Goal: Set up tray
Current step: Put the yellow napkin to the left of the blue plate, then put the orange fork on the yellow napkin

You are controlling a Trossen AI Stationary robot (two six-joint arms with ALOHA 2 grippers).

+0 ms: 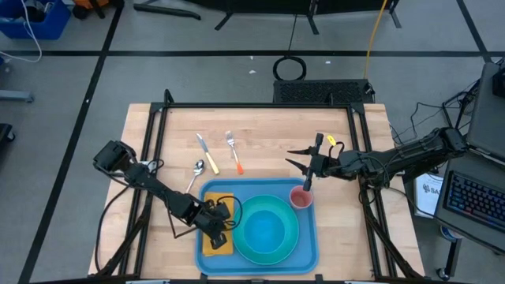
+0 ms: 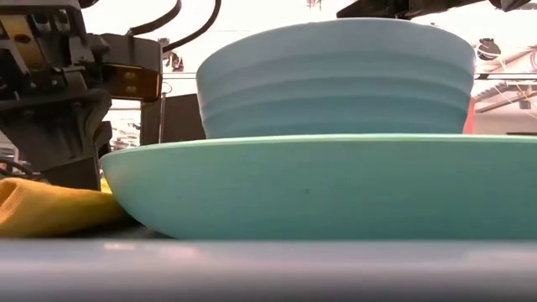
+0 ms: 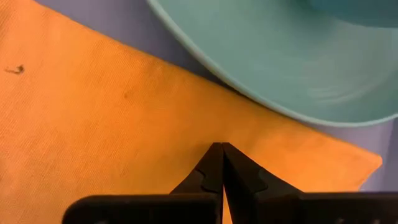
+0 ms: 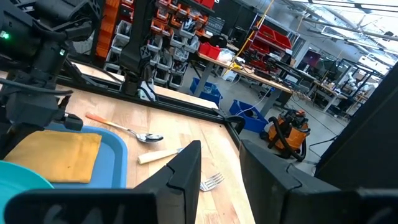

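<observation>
The light-blue tray (image 1: 304, 241) lies at the table's near middle. On it sit a turquoise plate (image 1: 246, 248) with a blue bowl (image 1: 264, 229) standing on it, and both fill the low view, plate (image 2: 319, 189) under bowl (image 2: 336, 80). A yellow-orange napkin (image 1: 215, 244) lies flat on the tray's left part. A pink cup (image 1: 301, 197) stands in its far right corner. My left gripper (image 1: 219, 227) is shut, low over the napkin (image 3: 112, 118). My right gripper (image 1: 290, 157) hovers open above the table beyond the cup, holding nothing. My left gripper (image 3: 221, 147) comes at the napkin's middle from above with its fingers shut, tips down at the cloth. I cannot tell whether they touch it or hold any of it. The napkin lies flat on the tray.
A knife (image 1: 207, 152), an orange-handled fork (image 1: 233, 151) and a spoon (image 1: 197, 168) lie on the bare wood beyond the tray's far left corner. The right wrist view shows the spoon (image 4: 134, 134) and the fork (image 4: 211, 182) too. A black frame runs along the table's edges.
</observation>
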